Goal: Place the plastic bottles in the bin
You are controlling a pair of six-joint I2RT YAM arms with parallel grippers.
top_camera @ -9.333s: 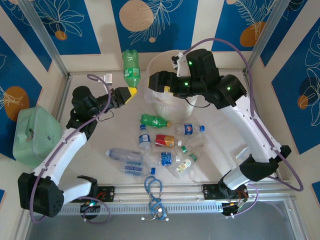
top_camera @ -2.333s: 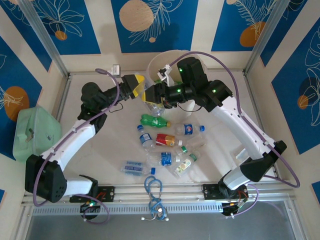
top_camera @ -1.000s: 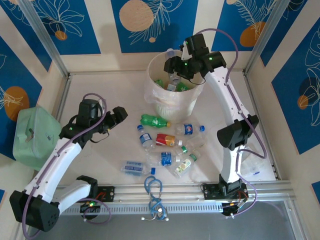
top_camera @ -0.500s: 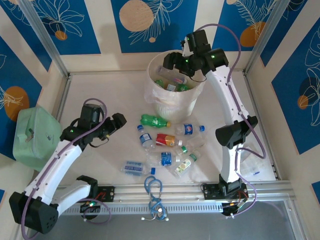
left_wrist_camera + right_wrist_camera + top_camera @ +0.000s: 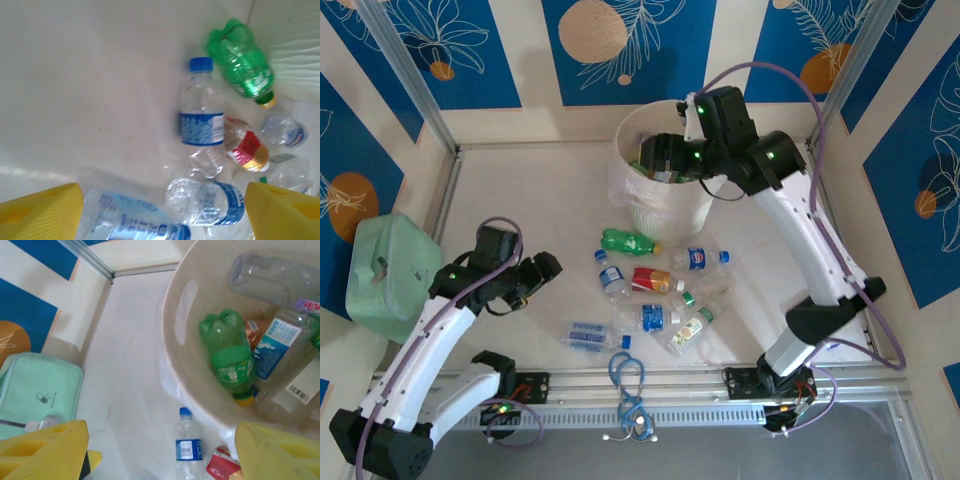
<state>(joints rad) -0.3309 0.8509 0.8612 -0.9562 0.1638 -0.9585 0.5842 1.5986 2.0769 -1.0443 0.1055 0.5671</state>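
The bin (image 5: 623, 135), a pale bucket with a white liner, stands at the back centre and holds several plastic bottles, among them a green one (image 5: 227, 352). My right gripper (image 5: 658, 155) hovers over the bin's inside, open and empty, and its yellow fingers (image 5: 42, 450) frame the bin's rim (image 5: 172, 340). Loose bottles lie on the table: a green one (image 5: 628, 241), a red-labelled one (image 5: 655, 281) and a clear blue-labelled one (image 5: 609, 278). My left gripper (image 5: 535, 270) is open, left of this pile. Below its fingers (image 5: 40, 212) lie a flat blue-labelled bottle (image 5: 135, 220) and a crushed clear one (image 5: 210, 202).
A mint-green box (image 5: 380, 270) sits at the left edge outside the frame rail. A blue cable loop (image 5: 627, 370) lies by the near rail between the arm bases. Bare tabletop stretches left of the pile and right of it.
My right gripper has moved in over the bin, its gap a little narrower. My left gripper has moved nearer and lower, toward the pile's left side, opening.
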